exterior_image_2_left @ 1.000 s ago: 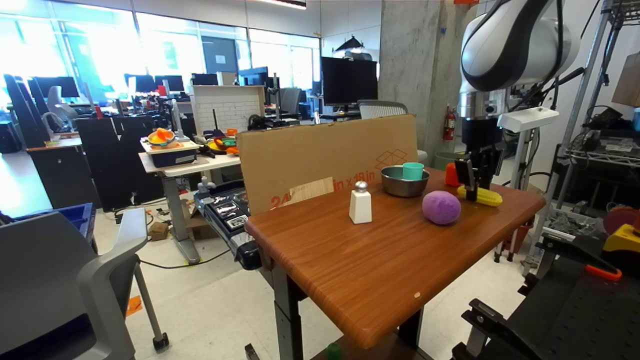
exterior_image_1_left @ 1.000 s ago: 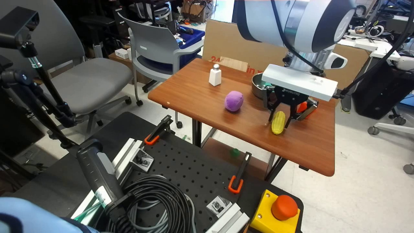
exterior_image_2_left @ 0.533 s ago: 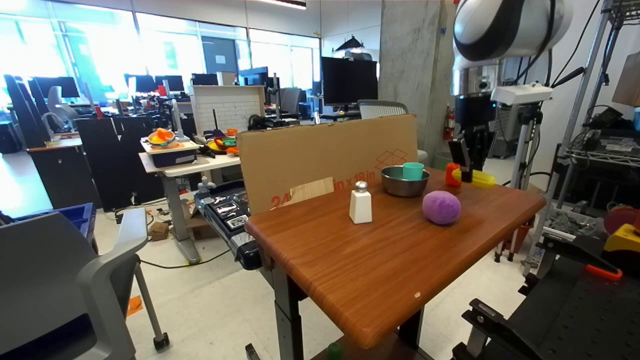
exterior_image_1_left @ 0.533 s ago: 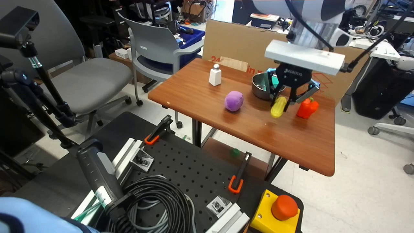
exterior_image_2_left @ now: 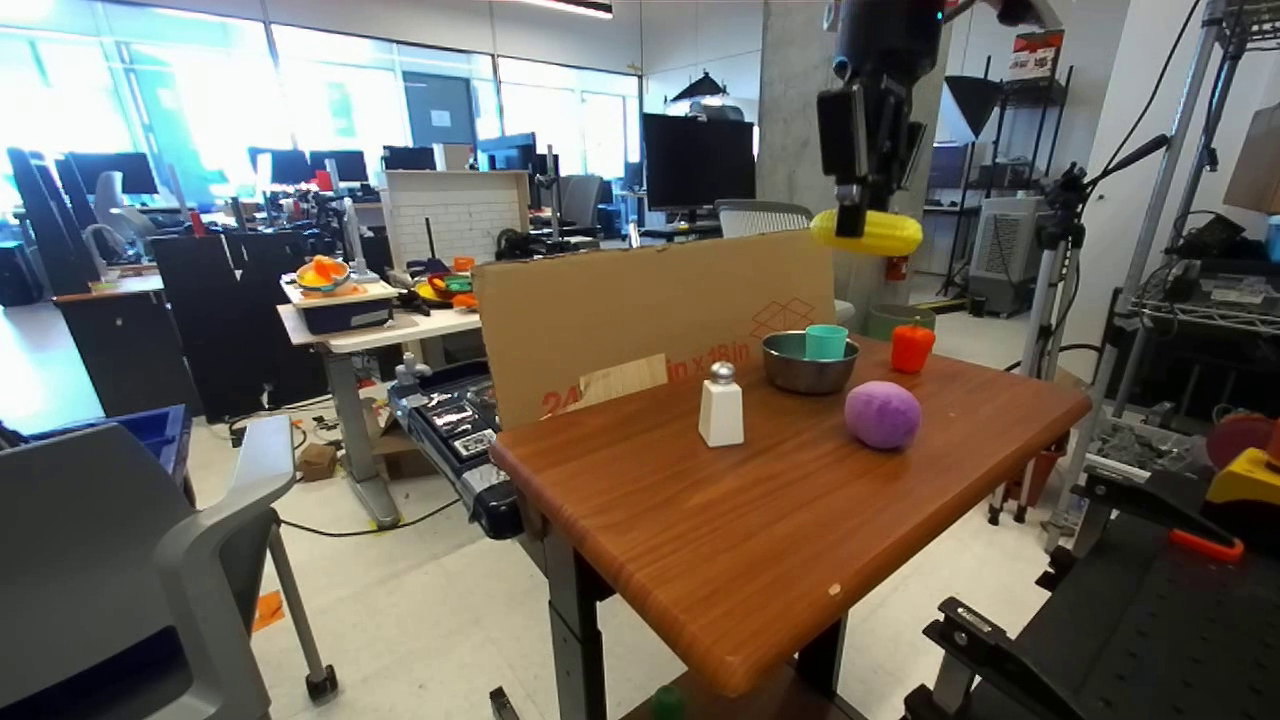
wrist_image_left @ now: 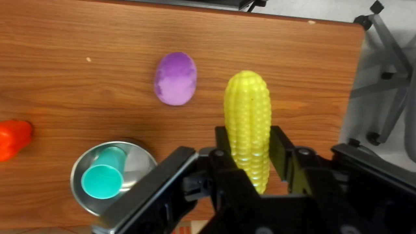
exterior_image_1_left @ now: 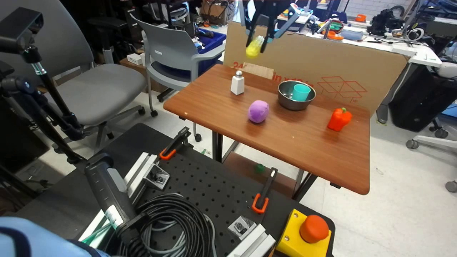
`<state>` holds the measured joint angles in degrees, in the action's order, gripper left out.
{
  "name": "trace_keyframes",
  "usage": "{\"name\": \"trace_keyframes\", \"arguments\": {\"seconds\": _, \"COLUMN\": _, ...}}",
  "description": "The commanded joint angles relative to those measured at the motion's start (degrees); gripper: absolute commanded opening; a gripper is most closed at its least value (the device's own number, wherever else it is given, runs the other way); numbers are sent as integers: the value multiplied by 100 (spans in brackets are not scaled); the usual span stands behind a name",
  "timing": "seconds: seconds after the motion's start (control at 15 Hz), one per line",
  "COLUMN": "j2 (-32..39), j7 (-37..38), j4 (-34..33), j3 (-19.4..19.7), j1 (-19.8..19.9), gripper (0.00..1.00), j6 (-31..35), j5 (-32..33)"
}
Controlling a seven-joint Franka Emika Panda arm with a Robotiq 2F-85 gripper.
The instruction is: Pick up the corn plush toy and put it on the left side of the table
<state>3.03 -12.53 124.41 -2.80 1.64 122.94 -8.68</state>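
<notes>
Holding corn plush toy above table; cardboard reads "24"

Purple ball; white shaker; teal cup in bowl

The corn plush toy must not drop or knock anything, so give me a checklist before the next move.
1. Gripper closed on the corn plush toy: ok.
2. Grip firm enough: cannot tell.
3. Toy low enough to release: not ok, it hangs above the table.
4. Purple ball apart from the toy: ok.
5. White shaker visible in the wrist view: not ok, only the exterior views show it.
</notes>
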Motion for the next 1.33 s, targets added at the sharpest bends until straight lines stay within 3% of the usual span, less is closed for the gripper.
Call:
{"name": "trace_keyframes", "arguments": {"seconds": 0.0, "j2": -271, "j7": -473, "j4": 372, "j3": -98, "j1": -248, "gripper": 10, "j6": 34, "j5": -363}}
{"name": "trace_keyframes", "arguments": {"seconds": 0.47, "j2": 512, "j7": -865, "j4": 977, "j3": -172, "j1": -471, "gripper": 10, "j6": 696, "j5": -83}}
{"name": "trace_keyframes", "arguments": {"seconds": 0.93, "j2": 1662, "j7": -672, "j4": 909, "j3": -289, "j1": -491, "gripper": 10, "j6": 1725, "j5": 420}}
{"name": "trace_keyframes", "arguments": {"seconds": 1.27, "j2": 1819, "j7": -545, "j4": 823, "j3": -419, "j1": -516, "gripper": 10, "j6": 1865, "j5": 685}}
